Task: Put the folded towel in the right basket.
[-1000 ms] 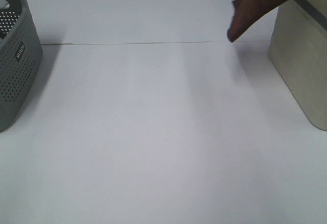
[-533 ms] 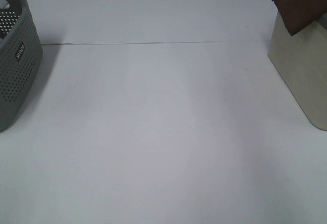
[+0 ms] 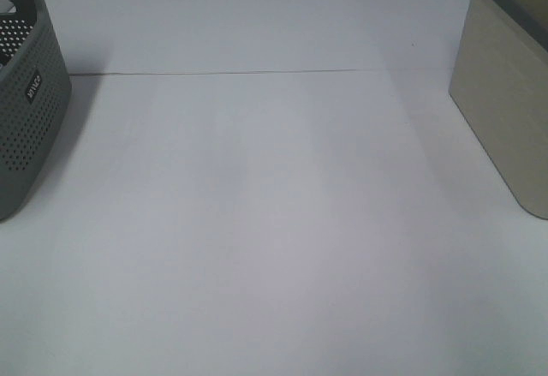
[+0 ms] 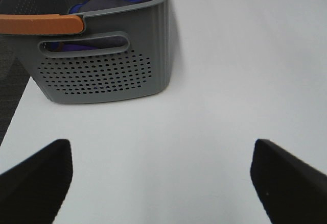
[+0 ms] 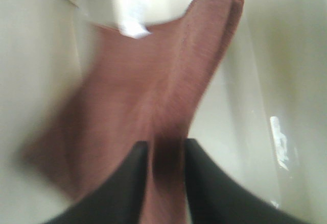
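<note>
- Starting at the right gripper [image 5: 166, 147]: it is letting go of the folded towel [image 5: 153, 81], both dark fingers opening at one edge of the reddish-brown cloth.
- The towel is hanging straight out beyond the fingertips, with its long axis running directly away from the gripper and a small white tag [image 5: 134, 28] showing near the far end.
- All around that hanging cloth, smooth beige walls are closing in. By my reading, the gripper is releasing the towel inside the right basket [image 5: 286, 55].
- The wrist picture is blurring, so I cannot tell whether the far end is touching the basket floor or dangling just above it.
- That is the relation that matters: the cloth is lying dead ahead of the right gripper and already within the walls, and the release is already under way.
- The right arm is plainly the nearer one, since it is the one releasing the towel.
- The left gripper [image 4: 163, 183] is spreading wide with nothing between its fingers, hovering over the white table [image 3: 274, 222].
- Ahead of that gripper, the grey perforated basket [image 4: 107, 71] is sitting with some blue-purple cloth [image 4: 97, 4] inside.
- From the high camera, neither gripper nor the towel is showing, only the grey basket at the left edge and the beige basket's outer wall and dark rim at the table's far right edge.
- Counting up: one towel, two baskets and two grippers.
</note>
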